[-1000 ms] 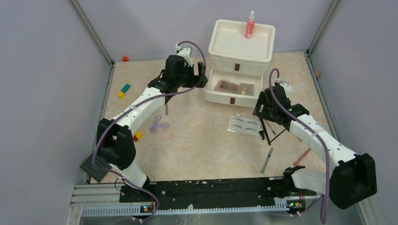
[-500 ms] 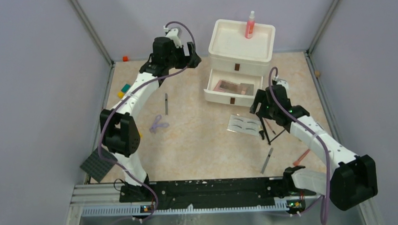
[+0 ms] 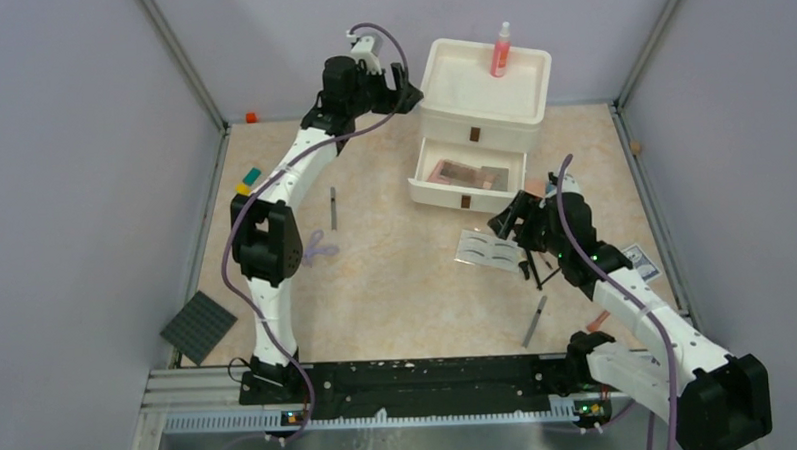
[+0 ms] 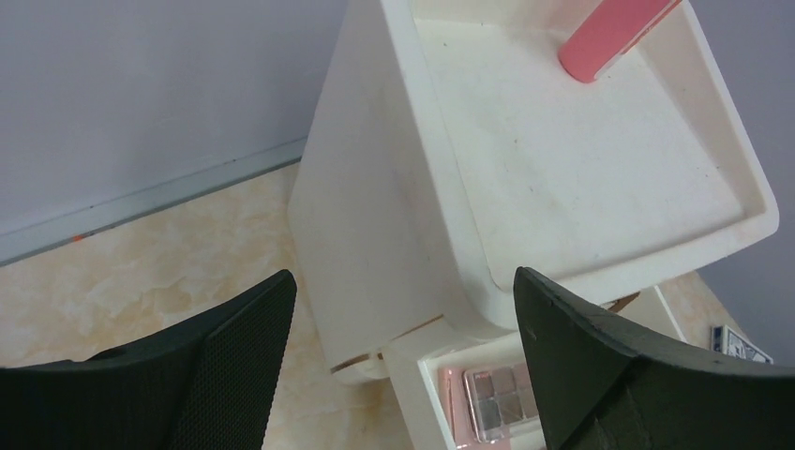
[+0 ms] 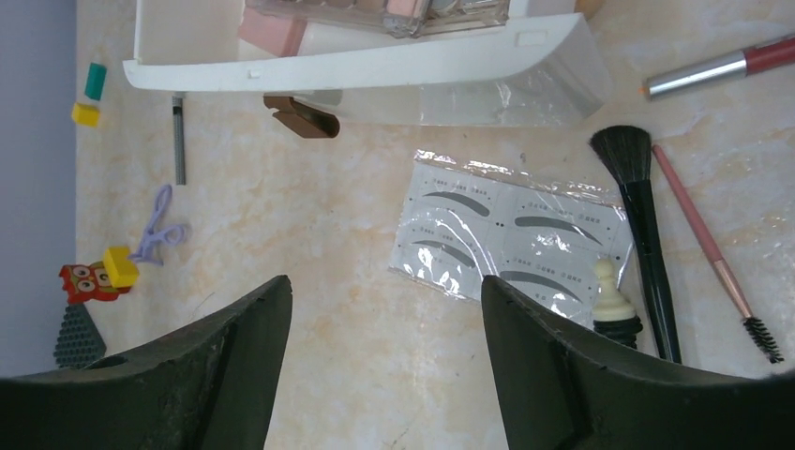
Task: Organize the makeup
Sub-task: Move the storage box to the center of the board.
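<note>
The left arm (image 3: 300, 166) stretches almost full length from its base at the bottom edge to the upper middle of the top view. Its wrist is bent to the right, so the left end effector (image 3: 402, 85) hangs just beside the upper left corner of the white two-tier plastic drawer organiser (image 3: 471, 110). In its wrist view the two black fingers (image 4: 234, 356) stand wide apart with nothing between them, released. The pink spray bottle with white cap (image 3: 501, 49) stands upright in the organiser's top tray. The lower drawer (image 3: 464, 197) is pulled out, and a clear-cased pink eyeshadow palette (image 3: 468, 173) lies in it.

The right arm (image 3: 632, 302) is folded, its elbow low in the lower right corner and its forearm reaching up and left toward centre right. The right end effector (image 5: 382, 286) points down at the beige marbled surface (image 5: 309, 216), its jaws apart and empty. The white eyebrow card in clear wrap (image 5: 511, 234) lies flat just in front of the open drawer, to the right of the gap between the jaws. Right of the card lie a black powder brush (image 5: 642, 225) and a thin pink-handled brush (image 5: 703, 239), with a silver tube with red end (image 5: 717, 66) in the upper right corner. A grey pencil (image 5: 178, 136) lies at the upper left, well apart from them.
</note>
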`<state>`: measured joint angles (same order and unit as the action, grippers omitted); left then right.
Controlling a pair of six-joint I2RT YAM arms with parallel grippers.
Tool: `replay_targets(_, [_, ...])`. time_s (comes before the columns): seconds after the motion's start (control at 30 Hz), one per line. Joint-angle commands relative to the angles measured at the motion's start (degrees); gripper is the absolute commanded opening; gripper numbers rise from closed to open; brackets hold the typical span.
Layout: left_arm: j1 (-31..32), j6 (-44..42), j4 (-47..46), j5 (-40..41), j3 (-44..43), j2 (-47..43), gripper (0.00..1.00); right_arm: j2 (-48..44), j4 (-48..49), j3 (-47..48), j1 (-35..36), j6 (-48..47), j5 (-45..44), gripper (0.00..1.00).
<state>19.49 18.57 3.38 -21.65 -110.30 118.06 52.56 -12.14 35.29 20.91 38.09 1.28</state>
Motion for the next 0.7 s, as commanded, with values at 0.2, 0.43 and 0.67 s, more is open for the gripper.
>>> replay_targets(0.2, [4.3,-7.5,-3.6,5.8,-15.8,10.0,0.88,-1.7,3.3,-1.0,0.5,4.1,1.5,0.71])
replay_targets(0.43, [5.3,-10.2,-2.1,9.1,-17.4,12.3,0.7,-1.3,10.2,-5.0,0.5,6.8,-0.7,0.7])
replay_targets(0.67, [6.3,-13.2,-0.9,14.3,-21.8,15.7,0.58,-1.2,10.4,-5.5,0.5,7.5,0.9,0.7])
